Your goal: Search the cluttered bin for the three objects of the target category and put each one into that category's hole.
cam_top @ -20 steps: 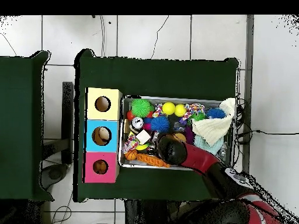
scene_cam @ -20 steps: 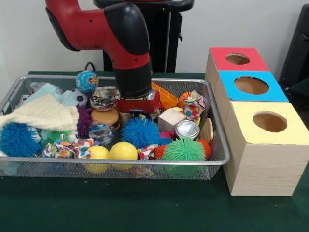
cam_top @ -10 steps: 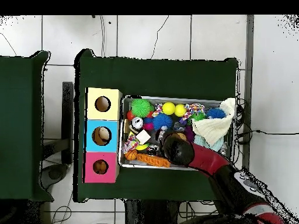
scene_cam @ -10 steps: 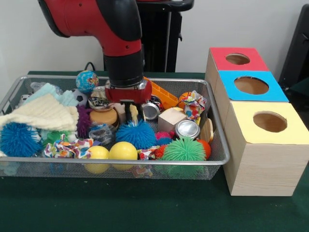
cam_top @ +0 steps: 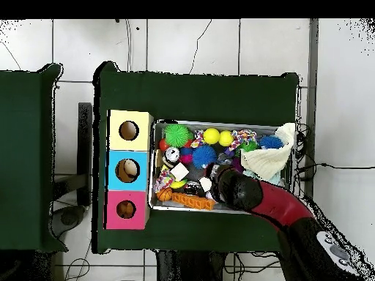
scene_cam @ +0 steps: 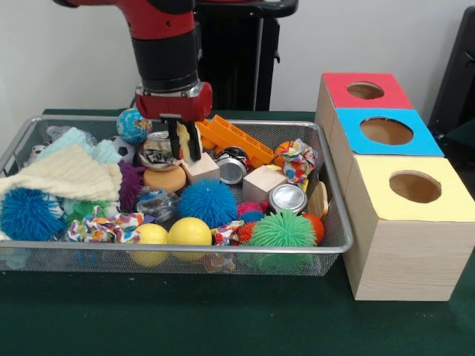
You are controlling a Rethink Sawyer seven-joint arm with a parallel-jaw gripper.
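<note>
The wire bin [scene_cam: 338,222] sits on the green desk [scene_cam: 223,319], filling the left and centre of the front view, and it is packed with clutter. Near its middle lie a blue spiky ball [scene_cam: 208,202], a pale wooden cube [scene_cam: 263,182] and a silver can [scene_cam: 287,198]. Along the lower rim are 2 yellow balls [scene_cam: 188,231], a green spiky ball [scene_cam: 282,230] and a crumpled patterned cloth [scene_cam: 100,225]. At the left are a cream knitted cloth [scene_cam: 63,174] and another blue spiky ball [scene_cam: 27,213]. Toward the upper rim sit a small globe ball [scene_cam: 133,124] and an orange plastic piece [scene_cam: 234,139].

The tool [scene_cam: 182,152] hangs over the upper middle of the bin, its dark fingers [scene_cam: 194,144] pointing down beside a crushed can [scene_cam: 157,150] and just above a small wooden block [scene_cam: 200,169]. Something pale shows between the fingers, but I cannot tell whether they grip it.

To the right of the bin, just beside it, stand 3 wooden boxes in a row: red-topped [scene_cam: 364,90], blue-topped [scene_cam: 386,131] and yellow-topped [scene_cam: 412,189], each with 1 round hole. In the overhead view they appear at the left of the bin [cam_top: 157,203].
</note>
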